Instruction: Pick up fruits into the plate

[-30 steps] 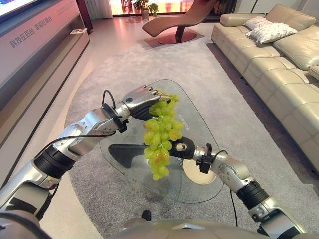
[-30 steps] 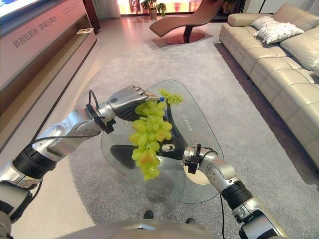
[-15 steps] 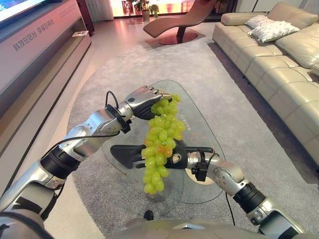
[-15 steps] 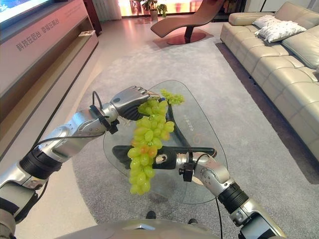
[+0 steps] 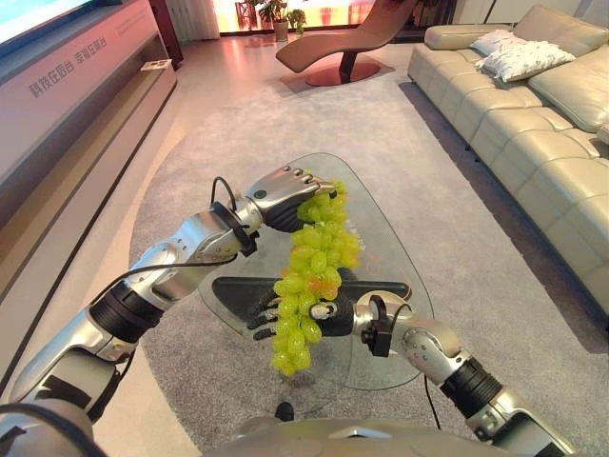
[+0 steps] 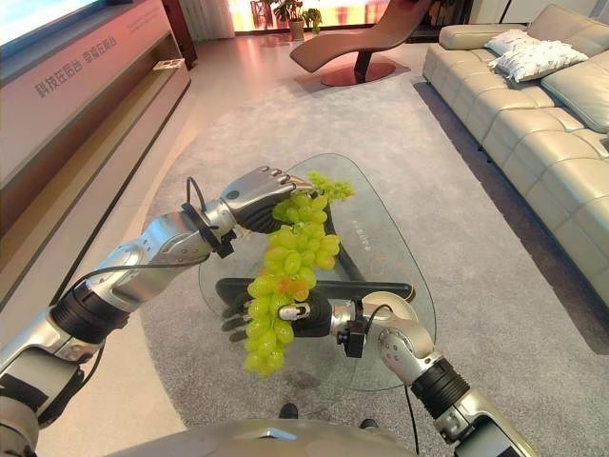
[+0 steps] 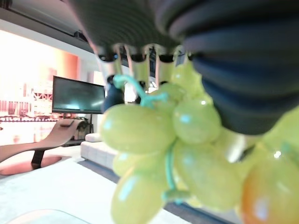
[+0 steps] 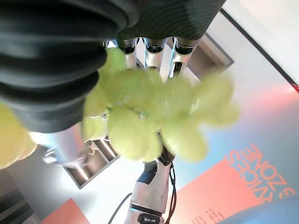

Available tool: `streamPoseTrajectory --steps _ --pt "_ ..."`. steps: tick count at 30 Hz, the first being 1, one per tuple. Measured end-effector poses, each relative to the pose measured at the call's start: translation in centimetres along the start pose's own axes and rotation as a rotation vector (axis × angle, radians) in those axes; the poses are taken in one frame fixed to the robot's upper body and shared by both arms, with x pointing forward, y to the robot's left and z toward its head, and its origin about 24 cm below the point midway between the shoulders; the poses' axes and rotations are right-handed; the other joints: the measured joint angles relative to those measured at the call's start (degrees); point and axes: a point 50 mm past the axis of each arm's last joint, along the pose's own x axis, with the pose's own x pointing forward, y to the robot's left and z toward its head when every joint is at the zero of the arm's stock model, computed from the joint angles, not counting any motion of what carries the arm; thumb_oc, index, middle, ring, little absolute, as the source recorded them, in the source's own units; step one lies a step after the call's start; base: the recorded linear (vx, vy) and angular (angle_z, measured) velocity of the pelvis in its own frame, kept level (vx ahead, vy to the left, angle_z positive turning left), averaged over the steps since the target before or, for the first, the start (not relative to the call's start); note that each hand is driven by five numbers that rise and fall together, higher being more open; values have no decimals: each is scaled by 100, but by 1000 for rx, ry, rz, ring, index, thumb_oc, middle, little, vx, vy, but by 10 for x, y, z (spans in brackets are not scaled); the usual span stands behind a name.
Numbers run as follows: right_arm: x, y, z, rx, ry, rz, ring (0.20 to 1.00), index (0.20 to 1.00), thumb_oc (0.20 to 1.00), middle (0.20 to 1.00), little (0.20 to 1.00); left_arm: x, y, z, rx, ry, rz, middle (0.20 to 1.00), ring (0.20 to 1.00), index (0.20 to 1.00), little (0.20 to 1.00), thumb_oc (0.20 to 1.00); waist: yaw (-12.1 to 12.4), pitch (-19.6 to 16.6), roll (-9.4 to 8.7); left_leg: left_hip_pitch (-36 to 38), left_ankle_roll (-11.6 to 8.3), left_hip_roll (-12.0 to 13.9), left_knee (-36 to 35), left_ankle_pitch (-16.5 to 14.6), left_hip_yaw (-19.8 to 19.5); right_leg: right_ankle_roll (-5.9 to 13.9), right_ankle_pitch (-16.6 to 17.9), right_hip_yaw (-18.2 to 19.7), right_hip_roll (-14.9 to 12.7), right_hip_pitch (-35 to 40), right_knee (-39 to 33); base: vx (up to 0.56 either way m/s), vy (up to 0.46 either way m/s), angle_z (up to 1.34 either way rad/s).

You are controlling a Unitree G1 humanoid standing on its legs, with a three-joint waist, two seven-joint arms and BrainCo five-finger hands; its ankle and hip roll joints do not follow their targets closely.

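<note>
A long bunch of green grapes (image 5: 314, 259) hangs in the air over the glass table (image 5: 385, 233). My left hand (image 5: 282, 186) is shut on the top of the bunch; the left wrist view shows the grapes (image 7: 140, 128) and their stem right under its fingers. My right hand (image 5: 259, 321) reaches in low from the right, open, fingers straight, lying against the lower part of the bunch. In the right wrist view the grapes (image 8: 140, 112) rest against those fingers. A white plate (image 6: 400, 303) lies on the table, mostly hidden behind my right wrist.
The glass table stands on a grey rug (image 5: 238, 114) and has a dark base (image 5: 238, 290) under it. A beige sofa (image 5: 533, 133) runs along the right. A brown lounge chair (image 5: 347, 38) stands at the back, a long low cabinet (image 5: 67, 105) on the left.
My right hand has slid left under and behind the hanging bunch, its fingers now showing past the grapes' left side. The left hand keeps holding the bunch at about the same height.
</note>
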Motion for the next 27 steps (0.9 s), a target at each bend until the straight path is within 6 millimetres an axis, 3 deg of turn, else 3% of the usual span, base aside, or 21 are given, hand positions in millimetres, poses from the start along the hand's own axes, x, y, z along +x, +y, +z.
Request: streamPoseTrajectory --steps 20,21,22,23,27 --pt "-3 -1 -14 50 3 -19 200 200 200 200 200 -3 -7 1 2 -5 -29 200 200 200 200 200 -5 0 0 2 1 0 0 -1 0 0 -1 1 0 1 1 0 0 0" --pt "-5 -2 -16 56 1 -29 200 200 200 200 200 -4 -9 1 -3 -1 -33 382 382 382 382 382 -4 0 -1 1 1 0 0 -1 -1 1 -1 1 0 0 1 31 5 0" --pt "-6 -2 -18 59 -5 -45 200 200 200 200 200 -5 -11 1 -8 5 -37 824 824 824 824 824 -1 0 -1 2 1 0 0 -1 -1 1 -1 1 0 1 1 0 0 0" --pt "-8 -3 -21 58 -5 -67 200 200 200 200 200 -7 -13 -1 -16 21 -43 1000 1000 1000 1000 1000 -4 0 -1 2 2 1 0 -1 1 1 -1 1 0 0 1 0 0 0" --pt "-23 -13 -28 42 -4 -190 200 200 200 200 200 -13 -22 -6 -49 85 -61 1000 1000 1000 1000 1000 -6 -1 -1 2 2 2 -1 -2 5 9 -7 4 0 -3 -2 0 0 0"
